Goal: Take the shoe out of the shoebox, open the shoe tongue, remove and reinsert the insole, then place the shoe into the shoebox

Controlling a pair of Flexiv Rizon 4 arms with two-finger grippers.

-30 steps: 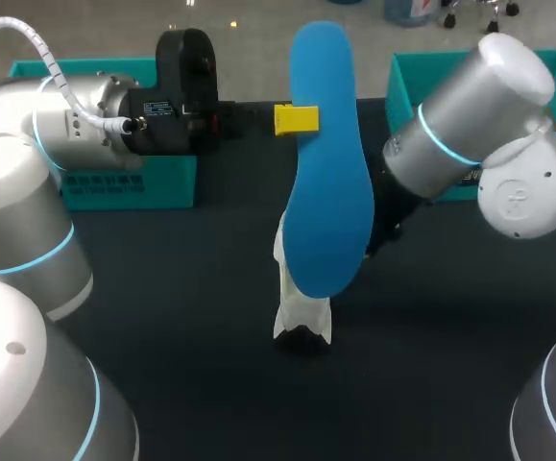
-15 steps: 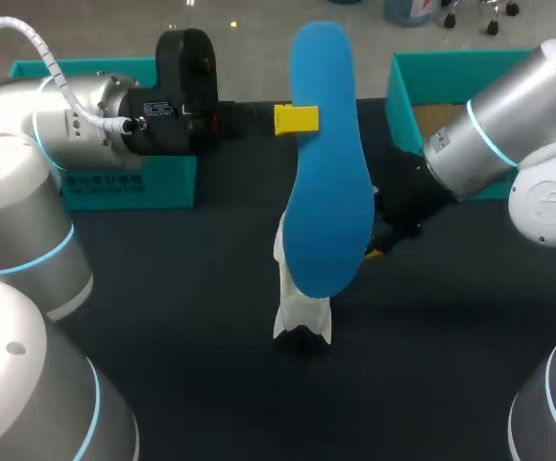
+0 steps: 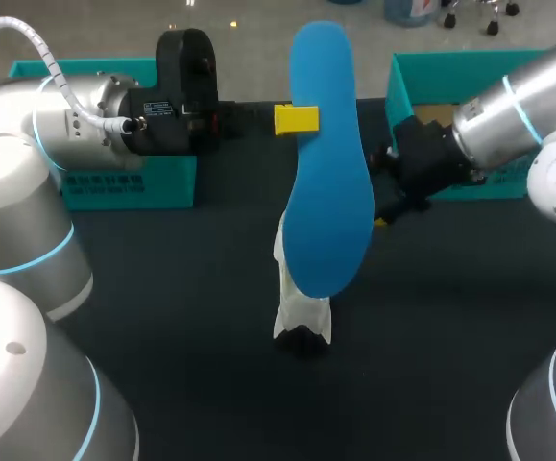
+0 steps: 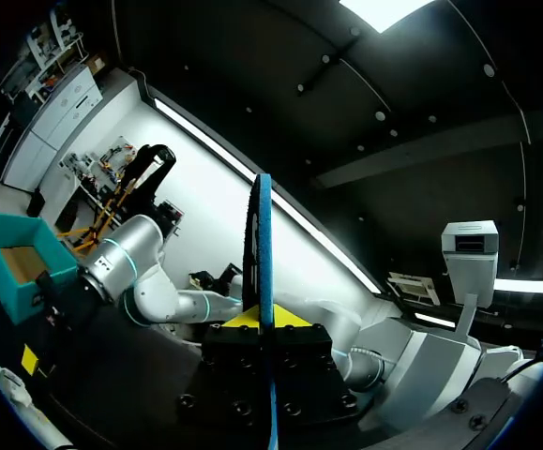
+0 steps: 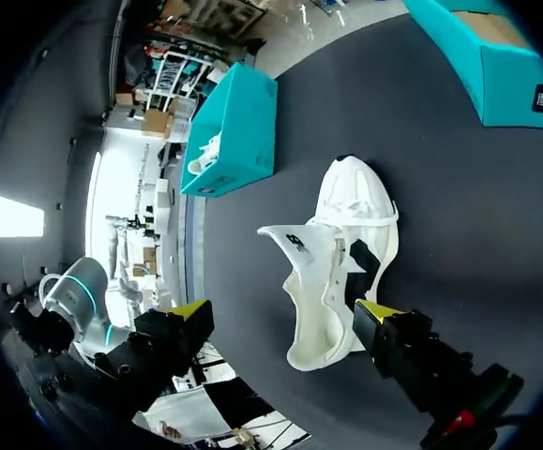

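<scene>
Teal shoebox (image 3: 398,84) far right: brown interior | white shoe (image 5: 346,248) on table, middle | left gripper (image 4: 263,321) clamps blue insole (image 3: 330,192) | right gripper (image 5: 283,309) spread wide, empty

The blue insole (image 3: 327,163) has its broad face towards the head camera, pinched near its far end by the left gripper (image 3: 299,119). Under it, the white shoe (image 3: 302,312) lies on the counter (image 3: 181,288). The right gripper (image 3: 381,190) hangs just right of the insole.
</scene>
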